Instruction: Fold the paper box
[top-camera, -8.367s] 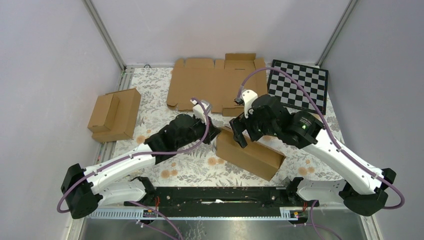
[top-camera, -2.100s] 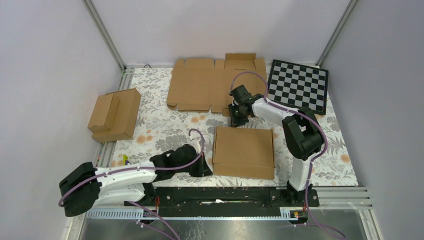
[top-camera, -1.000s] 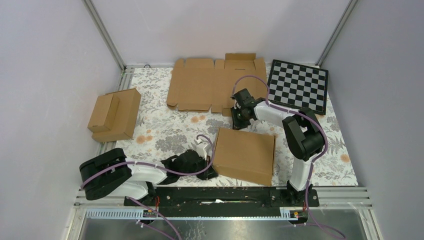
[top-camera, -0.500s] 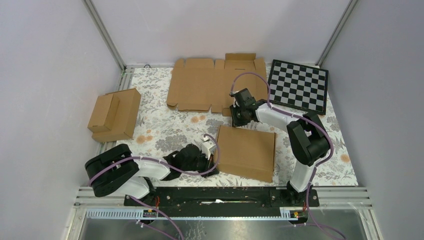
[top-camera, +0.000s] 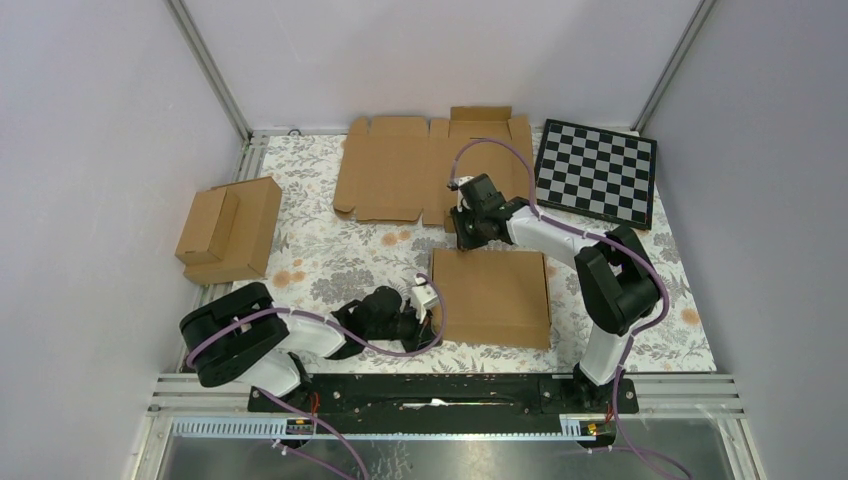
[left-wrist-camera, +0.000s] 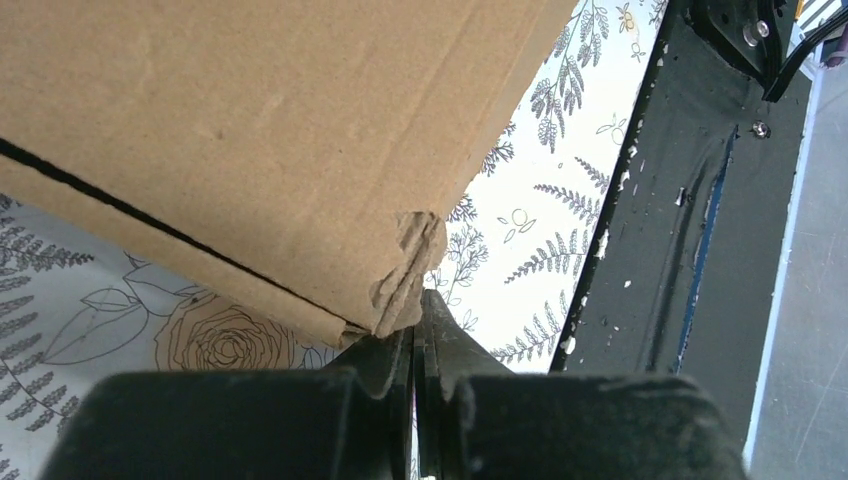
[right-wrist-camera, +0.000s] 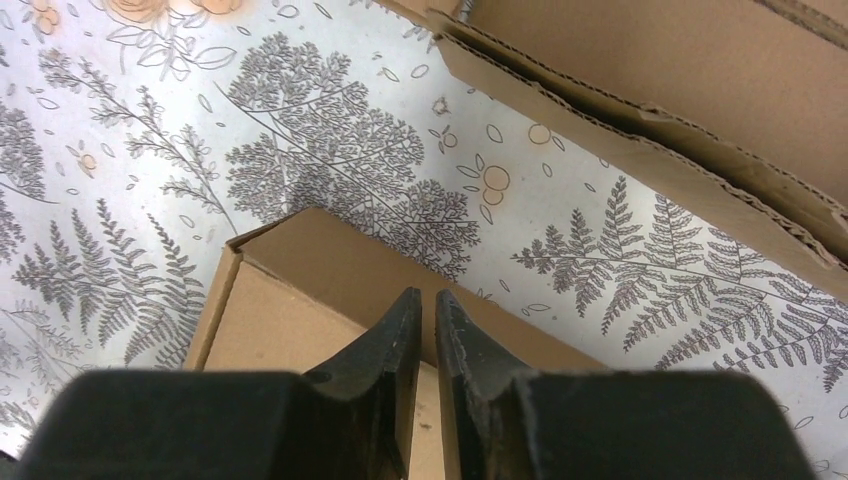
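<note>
The paper box lies shut and flat on the floral cloth, a brown mailer with its lid down. My left gripper lies low at its near left corner. In the left wrist view that gripper is shut with nothing in it, its tips touching the crumpled corner of the box. My right gripper reaches down to the box's far left corner. Seen from the right wrist, that gripper keeps a narrow gap and hangs over the far wall of the box, holding nothing.
A wide flat cardboard blank lies at the back, its edge just beyond the right gripper. Two joined small boxes sit at the left edge. A checkerboard lies back right. The black base rail runs close by the left gripper.
The box has turned back square to the table's edge. My right gripper slid left along its far edge. My left gripper shifted a little right at the near left corner.
</note>
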